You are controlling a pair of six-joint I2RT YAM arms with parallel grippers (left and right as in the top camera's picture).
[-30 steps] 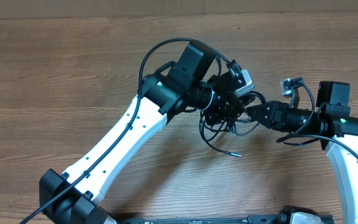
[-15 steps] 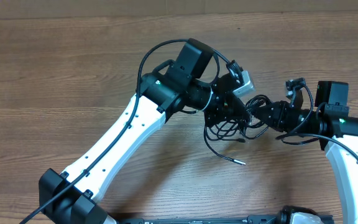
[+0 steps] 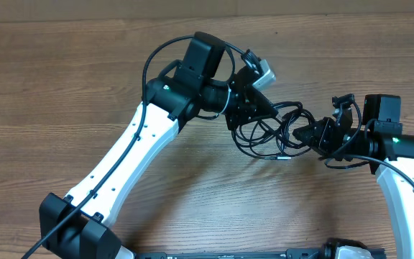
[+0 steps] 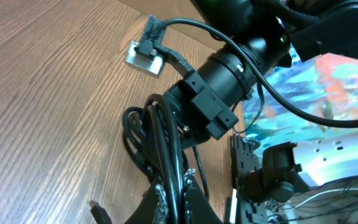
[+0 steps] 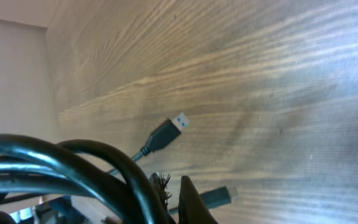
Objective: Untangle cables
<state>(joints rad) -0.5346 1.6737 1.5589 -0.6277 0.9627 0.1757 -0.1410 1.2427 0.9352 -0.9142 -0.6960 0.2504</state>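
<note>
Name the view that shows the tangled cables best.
Overhead: the whole cable bundle shows, strung between the left end effector and the right end effector. Left wrist shows only some strands close up; right wrist shows blurred loops and one blue-tipped plug.

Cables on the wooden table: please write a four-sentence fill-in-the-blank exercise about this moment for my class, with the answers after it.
1. The left gripper is ___ on the cables.
2. The right gripper grips the bundle too, so it stretches between ___ grippers.
3. In the right wrist view, a USB plug shows a ___ insert.
4. The table is made of ___.

Missing words: shut; two; blue; wood
</note>
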